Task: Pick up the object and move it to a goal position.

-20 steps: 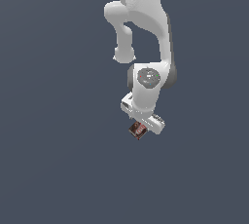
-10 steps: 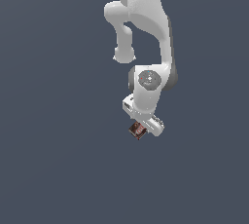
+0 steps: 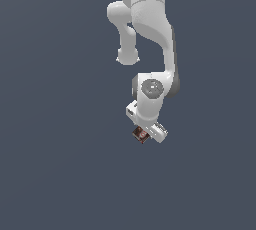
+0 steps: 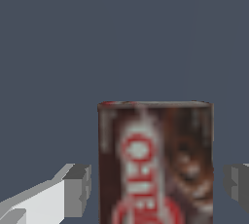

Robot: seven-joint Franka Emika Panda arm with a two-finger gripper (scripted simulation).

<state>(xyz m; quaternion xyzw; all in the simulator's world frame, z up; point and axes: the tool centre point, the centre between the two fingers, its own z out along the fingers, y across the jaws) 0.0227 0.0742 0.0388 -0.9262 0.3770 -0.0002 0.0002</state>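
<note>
In the exterior view the box (image 3: 140, 134) is a tiny brown-and-red speck, mostly covered by the gripper (image 3: 145, 135), whose fingers are hidden, so their grip cannot be judged there. The arm (image 3: 150, 34) is cut off at the top edge. In the wrist view the box's (image 4: 155, 162) label is blurred and its lower part runs off the frame, as do the fingers (image 4: 78, 189).
</note>
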